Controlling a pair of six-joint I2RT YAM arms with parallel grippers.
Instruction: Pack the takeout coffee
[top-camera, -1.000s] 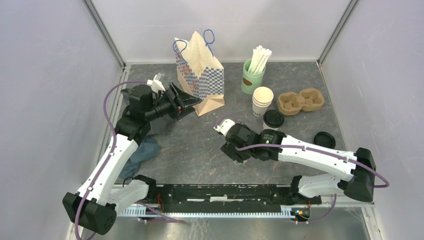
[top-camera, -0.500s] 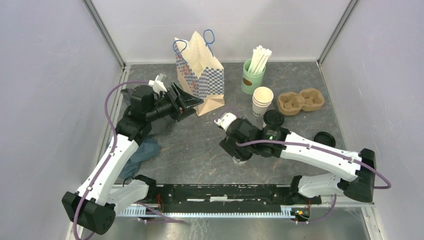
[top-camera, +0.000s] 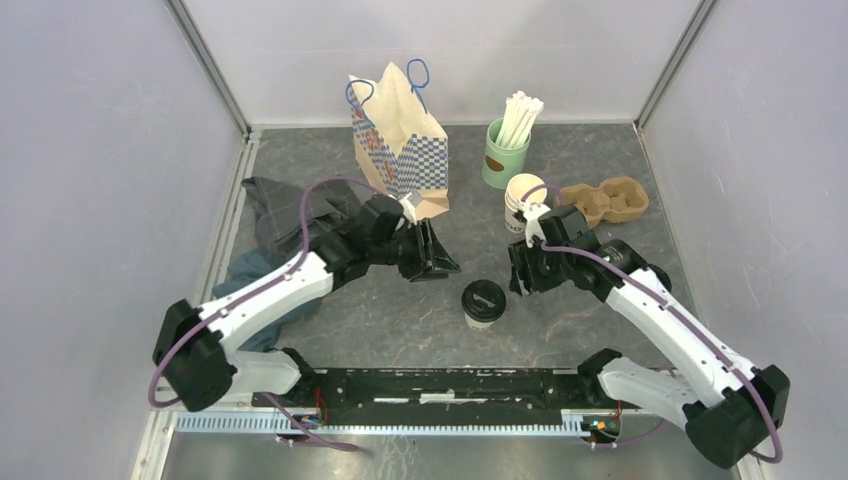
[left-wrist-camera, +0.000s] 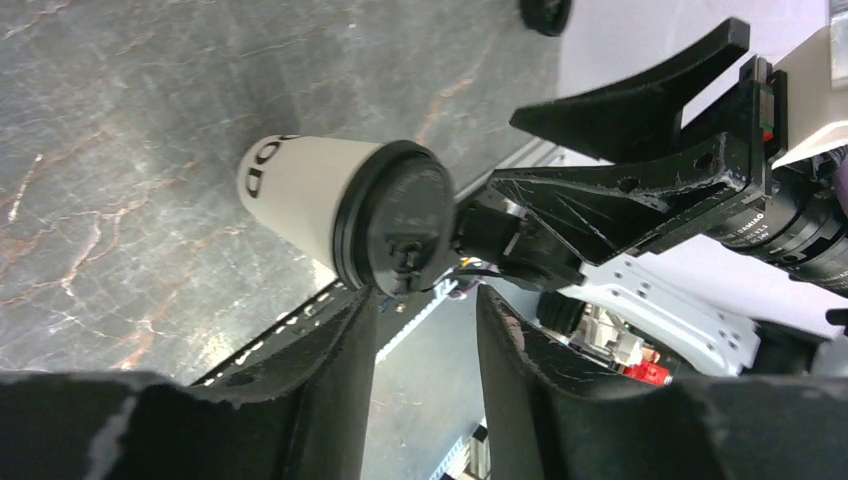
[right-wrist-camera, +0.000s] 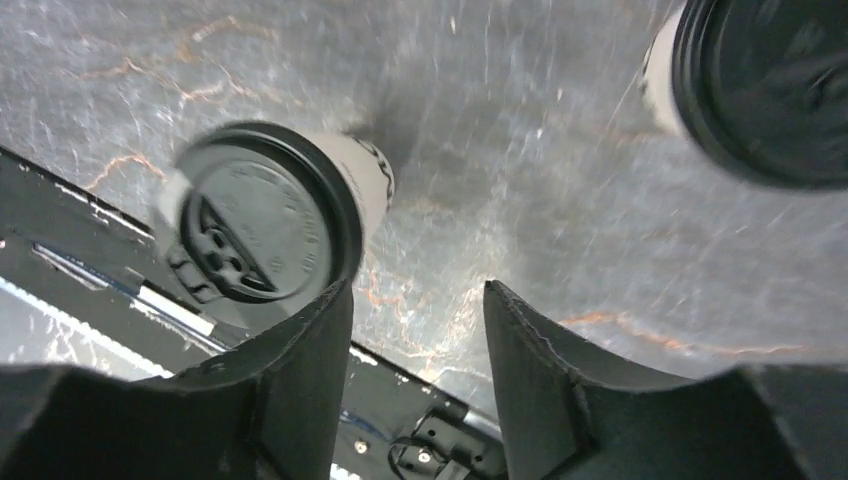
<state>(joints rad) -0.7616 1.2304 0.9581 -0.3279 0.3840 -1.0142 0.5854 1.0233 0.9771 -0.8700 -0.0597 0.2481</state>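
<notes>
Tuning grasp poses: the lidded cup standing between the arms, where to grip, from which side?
The lidded cup stands upright. Probably grip its white wall just under the black lid, level, from the left with the left end effector; the overhanging lid rim acts as a stop.

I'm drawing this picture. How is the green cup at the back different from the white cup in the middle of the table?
The green cup is green, the white cup white with black print. The green cup is open and holds white straws; the white cup wears a black lid. The green cup stands at the back, the white cup nearer the front, standing alone. Both stand upright.
</notes>
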